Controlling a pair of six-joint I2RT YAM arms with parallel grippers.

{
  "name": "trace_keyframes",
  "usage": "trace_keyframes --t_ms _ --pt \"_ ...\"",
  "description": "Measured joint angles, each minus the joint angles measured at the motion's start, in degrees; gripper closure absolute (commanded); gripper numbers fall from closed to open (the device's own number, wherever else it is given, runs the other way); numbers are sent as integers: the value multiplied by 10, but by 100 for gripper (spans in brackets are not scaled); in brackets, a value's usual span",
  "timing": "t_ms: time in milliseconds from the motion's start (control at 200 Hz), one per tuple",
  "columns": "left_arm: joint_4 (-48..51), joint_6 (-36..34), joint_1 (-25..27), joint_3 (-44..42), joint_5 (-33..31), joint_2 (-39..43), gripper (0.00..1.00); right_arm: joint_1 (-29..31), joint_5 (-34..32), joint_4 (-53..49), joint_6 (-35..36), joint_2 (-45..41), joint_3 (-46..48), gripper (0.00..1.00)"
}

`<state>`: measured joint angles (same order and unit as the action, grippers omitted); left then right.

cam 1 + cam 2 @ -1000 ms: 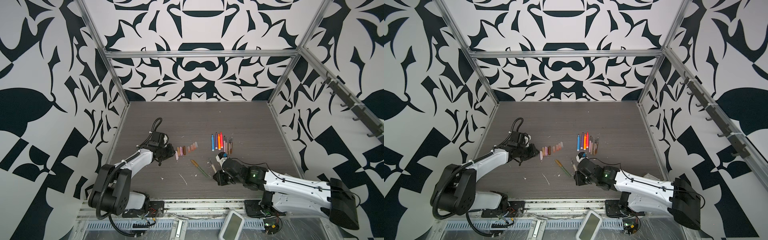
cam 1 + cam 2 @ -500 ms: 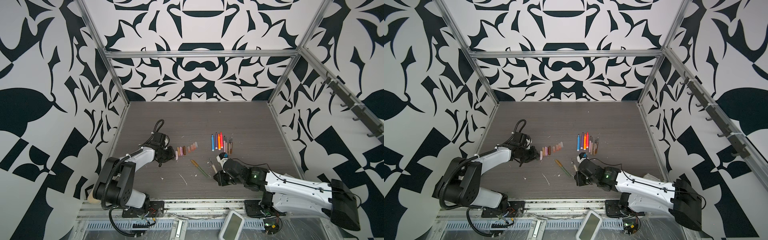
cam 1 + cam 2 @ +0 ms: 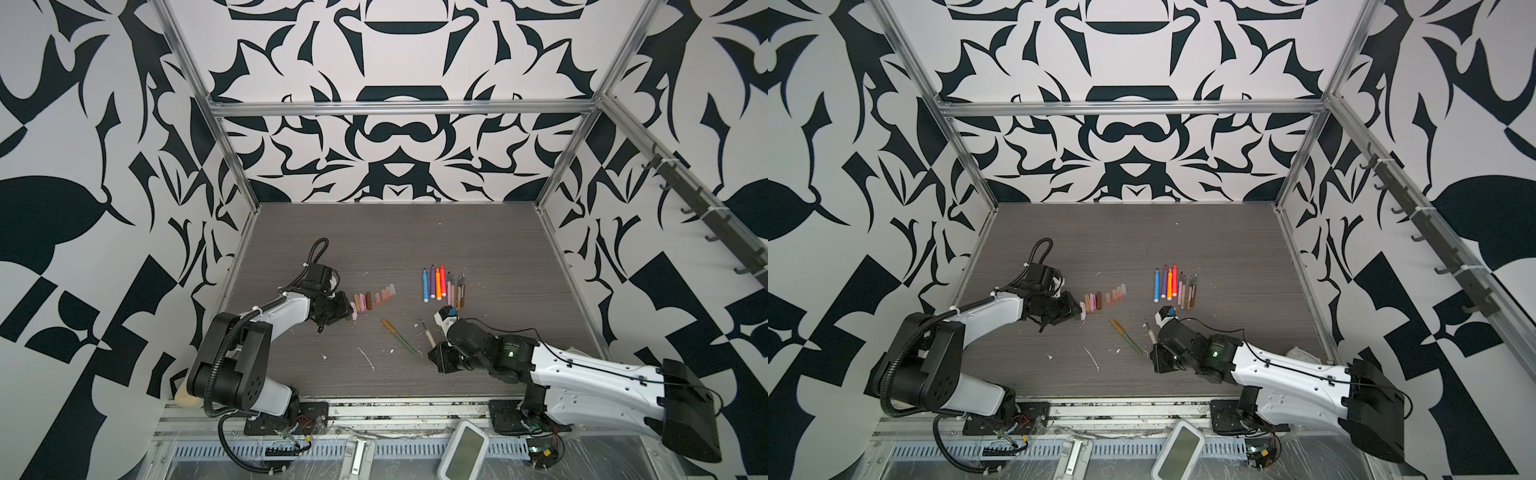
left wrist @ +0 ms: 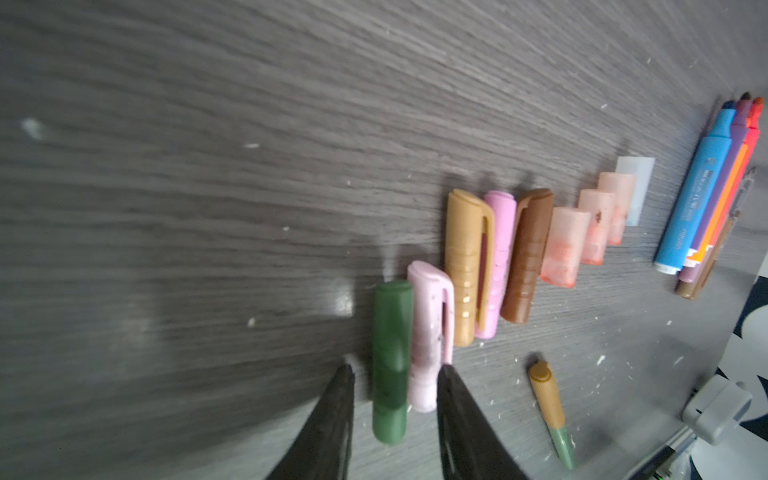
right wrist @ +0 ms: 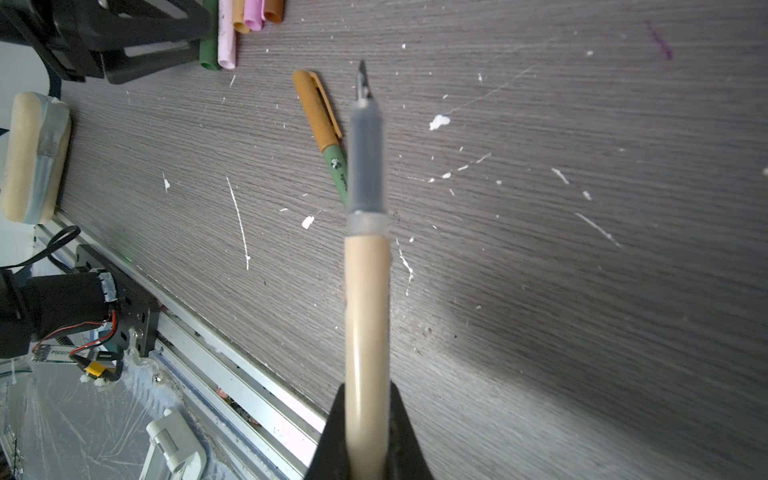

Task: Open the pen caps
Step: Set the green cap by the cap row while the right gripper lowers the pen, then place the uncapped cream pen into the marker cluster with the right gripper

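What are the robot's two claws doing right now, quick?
Left gripper: open, straddling the green cap and pale pink cap.
Right gripper: shut on the beige pen.

High front-mounted stereo pair looks steeply down over the whole worktop in both top views; each wrist camera skims low and close past its own fingers, both catching the pen caps.
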<state>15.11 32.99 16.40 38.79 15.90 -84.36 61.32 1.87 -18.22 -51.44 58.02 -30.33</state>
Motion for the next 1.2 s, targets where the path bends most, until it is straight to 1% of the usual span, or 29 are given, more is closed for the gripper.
trace_keyframes --t_ms 160,515,1200 --pt "-10 3 0 0 7 20 56 0 0 0 -3 1 0 100" --pt "-20 4 0 0 11 32 56 0 0 1 -7 7 0 100" --pt "-38 13 0 0 29 -7 55 0 0 -8 -8 4 0 100"
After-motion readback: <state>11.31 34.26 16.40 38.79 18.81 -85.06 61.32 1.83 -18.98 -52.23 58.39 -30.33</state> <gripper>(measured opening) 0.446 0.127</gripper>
